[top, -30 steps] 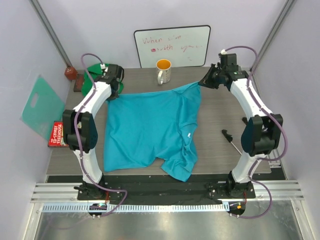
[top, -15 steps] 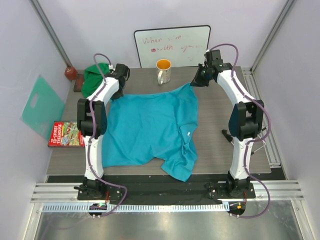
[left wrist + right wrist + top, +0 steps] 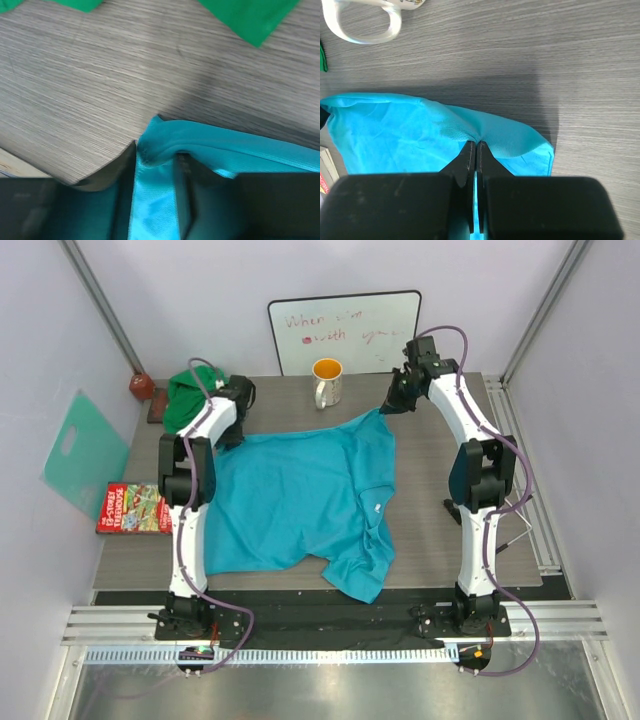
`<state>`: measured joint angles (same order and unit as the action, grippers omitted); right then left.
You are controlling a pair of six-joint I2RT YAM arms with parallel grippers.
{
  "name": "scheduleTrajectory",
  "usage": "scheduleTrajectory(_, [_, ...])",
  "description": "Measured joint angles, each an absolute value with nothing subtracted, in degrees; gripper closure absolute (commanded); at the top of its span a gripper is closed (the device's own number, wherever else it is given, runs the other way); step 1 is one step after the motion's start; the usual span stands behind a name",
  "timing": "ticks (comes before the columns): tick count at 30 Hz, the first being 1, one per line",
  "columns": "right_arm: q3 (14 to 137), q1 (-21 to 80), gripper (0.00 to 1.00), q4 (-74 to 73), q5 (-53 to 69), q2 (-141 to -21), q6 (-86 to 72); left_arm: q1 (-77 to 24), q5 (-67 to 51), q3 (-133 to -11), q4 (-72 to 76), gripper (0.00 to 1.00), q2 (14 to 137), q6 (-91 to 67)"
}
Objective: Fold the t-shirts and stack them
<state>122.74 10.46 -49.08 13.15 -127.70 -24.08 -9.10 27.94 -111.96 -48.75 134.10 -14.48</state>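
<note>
- Where to find the turquoise t-shirt (image 3: 300,500)?
- Spread mostly flat across the middle of the table (image 3: 440,470), with a rumpled fold at its 5 o'clock corner, close to the near edge.
- And the green t-shirt (image 3: 185,395)?
- Bunched in a heap at 11 o'clock on the table, near the turquoise one's far left corner. Not folded, not stacked.
- Anything to say of the right gripper (image 3: 475,145)?
- Clenched on the turquoise t-shirt at its 1 o'clock corner, with the cloth pinched tight between the fingers and puckered there.
- And of the left gripper (image 3: 155,160)?
- Parted at the 11 o'clock corner of the same shirt, with a fold of cloth lying between the fingers and no squeeze to see. Green cloth at 11 and 1 o'clock in that wrist view.
- Anything else worth noting?
- A white mug (image 3: 327,382), orange inside, upright at 12 o'clock, just beyond the shirt's far hem and apart from it. Behind it, a whiteboard (image 3: 343,332) propped against the back wall.
</note>
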Motion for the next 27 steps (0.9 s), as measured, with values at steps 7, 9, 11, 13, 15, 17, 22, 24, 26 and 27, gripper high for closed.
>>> scheduleTrajectory(7, [123.2,10.5,0.99,-49.5,13.0,-127.7,-23.6,-6.2,26.3,-113.3,-48.7,0.60,134.4,-14.5])
scheduleTrajectory(9, [123.2,10.5,0.99,-49.6,13.0,-127.7,-23.6,-5.3,25.7,-114.0,-48.7,0.60,134.8,-14.5])
scheduleTrajectory(11, [123.2,10.5,0.99,-49.6,13.0,-127.7,-23.5,-4.6,25.4,-114.5,-48.6,0.60,135.1,-14.5])
scheduleTrajectory(13, [123.2,10.5,0.99,-49.8,13.0,-127.7,-23.4,-3.9,24.9,-114.6,-48.6,0.60,135.3,-14.5])
scheduleTrajectory(15, [123.2,10.5,0.99,-49.8,13.0,-127.7,-23.4,-3.3,24.1,-114.6,-48.6,0.60,135.3,-14.5])
scheduleTrajectory(17, [123.1,10.5,0.99,-49.8,13.1,-127.7,-23.4,-2.7,22.8,-114.9,-48.7,0.60,135.4,-14.6])
scheduleTrajectory(22, [122.8,10.5,0.99,-49.8,13.2,-127.7,-23.2,-1.3,18.1,-115.8,-48.6,0.59,135.5,-14.8])
scheduleTrajectory(24, [122.5,10.5,0.99,-49.8,13.2,-127.7,-23.2,-0.8,15.6,-116.2,-48.4,0.58,135.5,-14.9])
scheduleTrajectory(26, [122.2,10.5,0.99,-49.8,13.2,-127.7,-23.2,-0.5,13.1,-116.4,-48.1,0.58,135.5,-15.0])
scheduleTrajectory(27, [122.0,10.5,0.99,-49.8,13.2,-127.7,-23.2,-0.3,12.0,-116.6,-47.9,0.58,135.5,-15.1])
